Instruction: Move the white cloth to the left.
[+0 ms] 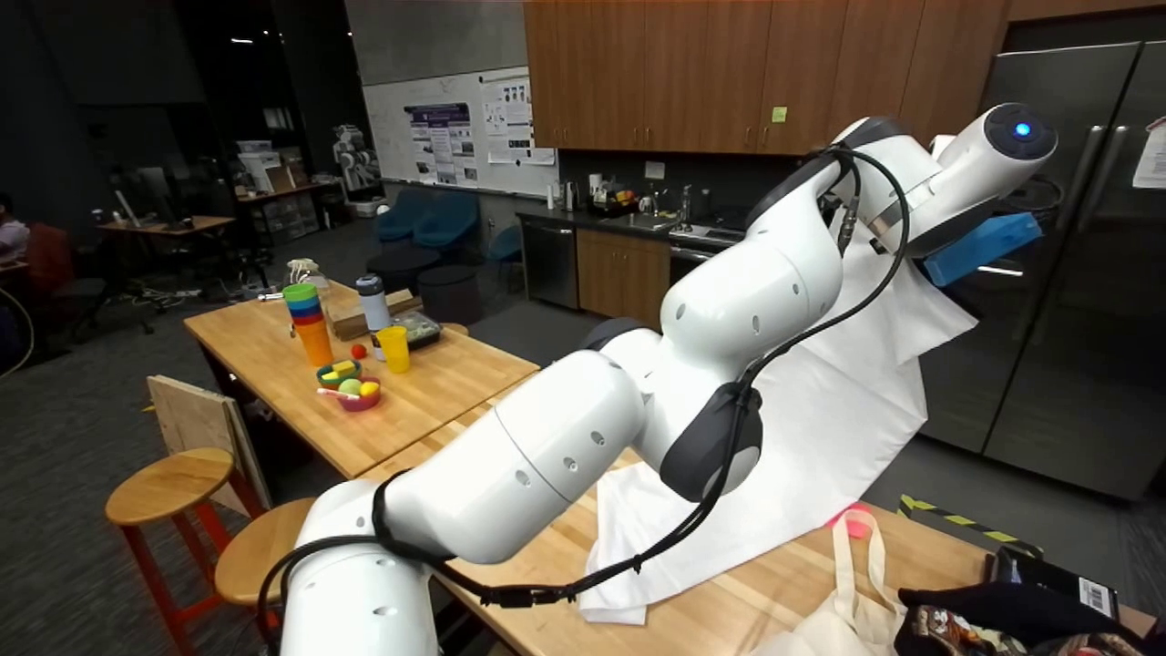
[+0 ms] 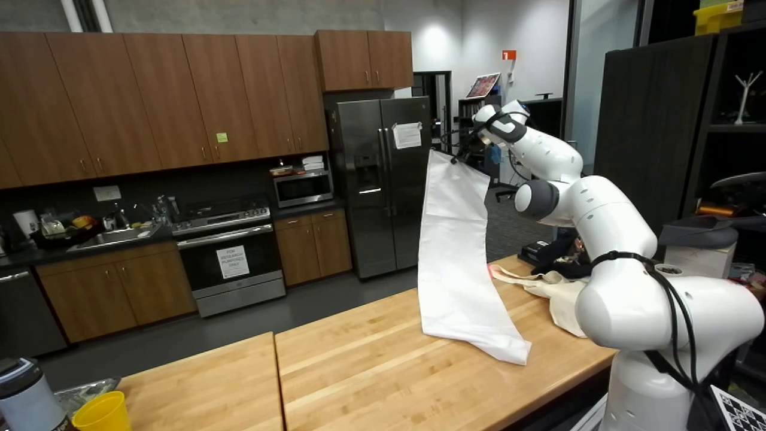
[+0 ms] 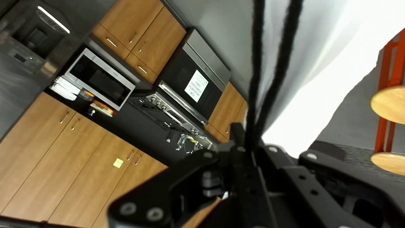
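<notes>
The white cloth (image 2: 452, 257) hangs from my raised gripper (image 2: 458, 159) by its upper edge. Its lower end rests on the wooden table (image 2: 359, 365), wrinkled and slanting toward the near edge. The cloth also shows in an exterior view (image 1: 802, 437), partly hidden behind the arm. In the wrist view my gripper (image 3: 252, 139) has its dark fingers close together, with the cloth (image 3: 322, 95) stretching away just beyond them. The gripped edge itself is hidden by the fingers. In an exterior view (image 1: 911, 237) the arm's wrist hides the fingertips.
A cream tote bag (image 2: 565, 293) lies beside the cloth, with a black box (image 1: 1057, 579) and dark fabric near it. Stacked cups (image 1: 308, 323), a bottle (image 1: 373, 305), a yellow cup (image 1: 394, 348) and bowls (image 1: 358, 394) stand on the adjoining table. A refrigerator (image 2: 383, 227) stands behind the cloth.
</notes>
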Robot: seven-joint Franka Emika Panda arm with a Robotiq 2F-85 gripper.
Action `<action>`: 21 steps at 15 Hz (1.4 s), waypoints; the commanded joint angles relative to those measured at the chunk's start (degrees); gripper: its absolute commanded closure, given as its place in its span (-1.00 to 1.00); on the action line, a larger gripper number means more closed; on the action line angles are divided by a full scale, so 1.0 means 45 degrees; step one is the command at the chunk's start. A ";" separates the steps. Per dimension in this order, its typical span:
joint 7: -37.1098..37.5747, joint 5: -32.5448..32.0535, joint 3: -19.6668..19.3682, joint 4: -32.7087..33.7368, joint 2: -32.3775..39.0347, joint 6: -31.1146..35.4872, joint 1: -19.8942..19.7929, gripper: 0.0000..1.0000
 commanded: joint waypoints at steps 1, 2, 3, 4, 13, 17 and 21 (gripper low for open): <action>0.0036 -0.0047 0.0033 -0.0002 -0.0001 -0.0007 0.0006 0.93; 0.0036 -0.0047 0.0035 -0.0002 0.0007 -0.0007 0.0023 0.93; 0.0036 -0.0047 0.0036 -0.0002 0.0006 -0.0007 0.0053 0.93; 0.0036 -0.0047 0.0037 0.0001 0.0005 -0.0007 0.0080 0.93; -0.0183 -0.0026 0.0082 -0.0008 -0.0041 -0.0453 -0.0096 0.98; -0.0643 0.0171 0.0121 -0.0009 0.0035 -0.1129 -0.1243 0.98; 0.0654 -0.0244 -0.0444 0.0169 0.0450 -0.2439 -0.2430 0.98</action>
